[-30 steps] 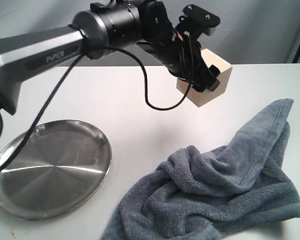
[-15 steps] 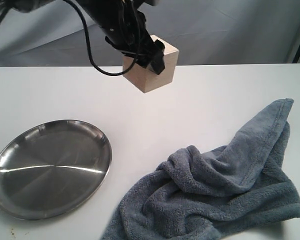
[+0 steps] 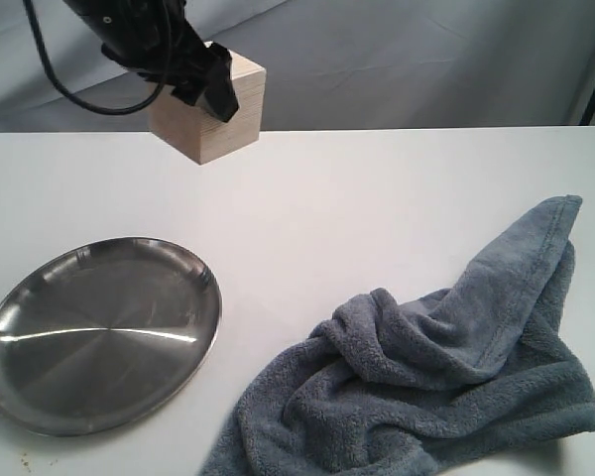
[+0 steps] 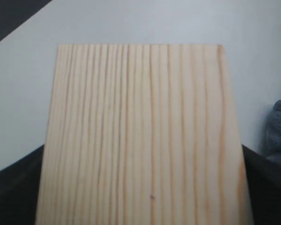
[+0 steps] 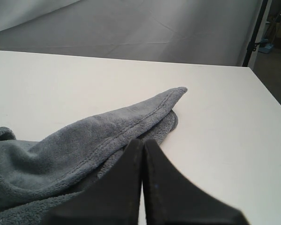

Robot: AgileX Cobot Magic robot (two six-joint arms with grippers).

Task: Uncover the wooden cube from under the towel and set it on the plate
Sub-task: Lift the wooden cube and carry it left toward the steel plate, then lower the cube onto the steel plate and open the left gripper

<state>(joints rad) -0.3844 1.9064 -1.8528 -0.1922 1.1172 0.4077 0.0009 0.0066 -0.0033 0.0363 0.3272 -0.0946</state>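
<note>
White table (image 3: 377, 198), seen whole in no view; an open band of tabletop runs between the towel and the plate. Grey-blue towel (image 3: 426, 387) lies crumpled at the near right, one hemmed corner reaching toward the table's right edge. Steel plate (image 3: 99, 337) sits at the near left, close to the front edge. Wooden cube (image 3: 203, 139) is held in the air over the far left of the table, beyond the plate and well apart from it; the left gripper (image 3: 206, 99) is clamped on its sides; the left wrist view shows little but its grain. Right gripper (image 5: 142, 150), shown by its wrist view alone; fingers pressed together on nothing, raised well above the table.
</note>
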